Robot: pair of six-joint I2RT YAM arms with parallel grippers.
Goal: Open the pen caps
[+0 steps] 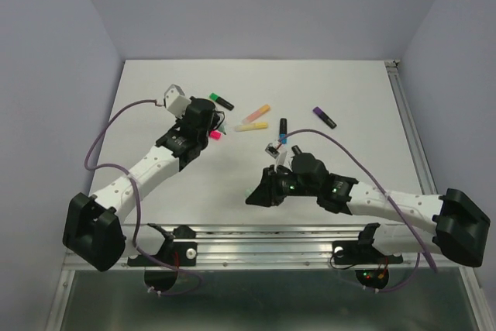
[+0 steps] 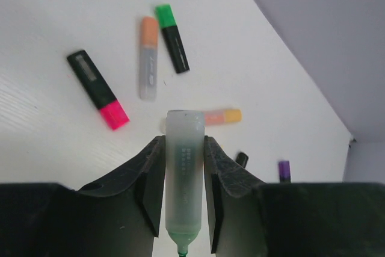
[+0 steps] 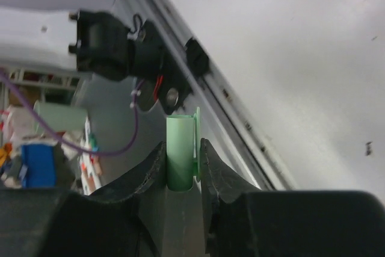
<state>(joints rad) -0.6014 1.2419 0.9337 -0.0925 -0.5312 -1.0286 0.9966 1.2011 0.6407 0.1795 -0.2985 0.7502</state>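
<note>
Obs: left fingers (image 2: 150,173) clamped on pale uncapped marker barrel (image 2: 184,161), green tip (image 2: 182,248) showing; right fingers (image 3: 216,176) clamped on pale green cap (image 3: 180,154), over desk (image 1: 349,91).

From above we see the whole table (image 1: 349,98); each wrist view peers closely past its fingers (image 2: 150,173), the left sharing the green-capped marker (image 1: 222,101).

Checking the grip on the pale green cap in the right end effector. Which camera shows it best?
The right wrist view: the green cap sits clamped in the right end effector, close and unobstructed. The top view hides it behind the dark end effector; the left wrist view misses it, showing only pens.
</note>
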